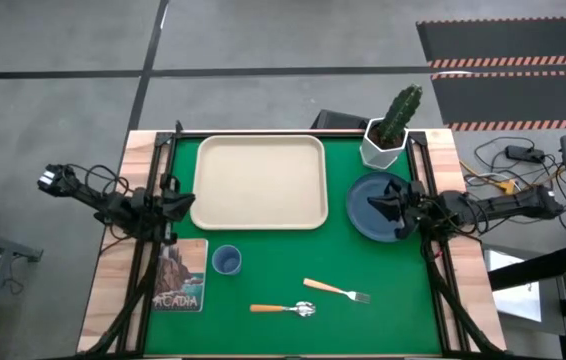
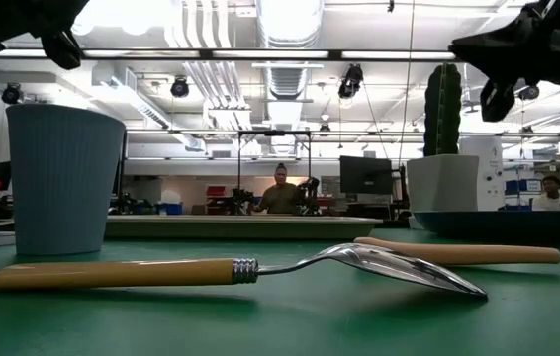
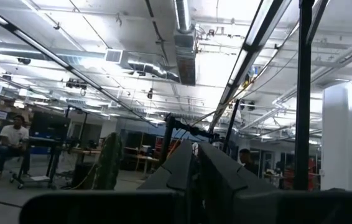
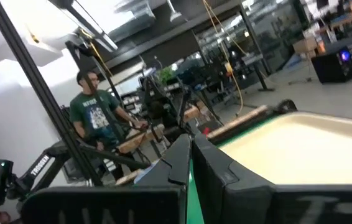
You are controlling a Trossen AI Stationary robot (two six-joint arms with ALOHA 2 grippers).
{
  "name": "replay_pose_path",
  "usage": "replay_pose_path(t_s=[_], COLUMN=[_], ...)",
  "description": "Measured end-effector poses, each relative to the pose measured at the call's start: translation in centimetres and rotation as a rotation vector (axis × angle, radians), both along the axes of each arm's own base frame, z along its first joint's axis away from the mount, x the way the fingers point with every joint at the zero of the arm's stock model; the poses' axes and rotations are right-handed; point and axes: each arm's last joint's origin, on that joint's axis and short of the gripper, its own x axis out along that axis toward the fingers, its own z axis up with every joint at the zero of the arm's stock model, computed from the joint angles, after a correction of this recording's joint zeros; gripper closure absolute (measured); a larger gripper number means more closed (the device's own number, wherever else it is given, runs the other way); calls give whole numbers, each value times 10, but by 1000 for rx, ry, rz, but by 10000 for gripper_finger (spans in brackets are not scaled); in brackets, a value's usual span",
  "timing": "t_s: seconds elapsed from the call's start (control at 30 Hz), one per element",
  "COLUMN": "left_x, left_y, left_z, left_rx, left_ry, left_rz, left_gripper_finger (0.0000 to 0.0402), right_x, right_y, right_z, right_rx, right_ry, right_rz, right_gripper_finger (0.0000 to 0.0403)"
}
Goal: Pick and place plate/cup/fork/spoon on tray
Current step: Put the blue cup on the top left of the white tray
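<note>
The cream tray (image 1: 259, 182) lies at the far middle of the green mat. The slate-blue plate (image 1: 373, 222) lies flat on the mat to its right. The light-blue cup (image 1: 226, 260) stands upright near the front left. The fork (image 1: 338, 291) and the spoon (image 1: 285, 309) lie flat near the front edge. My left gripper (image 1: 191, 207) is shut and empty, raised beside the tray's left edge. My right gripper (image 1: 371, 203) is shut and empty. It hovers high over the plate, as the low view (image 2: 503, 49) shows, and points toward the tray (image 4: 306, 149).
A white pot with a cactus (image 1: 388, 130) stands just beyond the plate at the far right. A booklet (image 1: 180, 275) lies left of the cup at the front left corner. People stand and sit in the room beyond the table (image 2: 280, 193).
</note>
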Motion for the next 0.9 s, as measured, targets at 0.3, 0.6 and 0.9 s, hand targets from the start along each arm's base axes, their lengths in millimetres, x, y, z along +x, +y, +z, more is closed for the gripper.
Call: replay_pose_path(t_s=[0.3, 0.6, 0.9], left_x=[-3, -9, -9], left_y=[1, 4, 4], left_z=[5, 12, 11], left_rx=[-19, -41, 40], left_ry=[-52, -144, -124], left_rz=[3, 19, 74], left_gripper_finger=[391, 391, 391], right_x=[42, 108, 182], right_y=[5, 12, 20], right_z=[20, 59, 75], right_rx=[-72, -219, -297], right_ry=[96, 149, 342], right_rz=[-7, -24, -6], right_gripper_finger=[394, 394, 394])
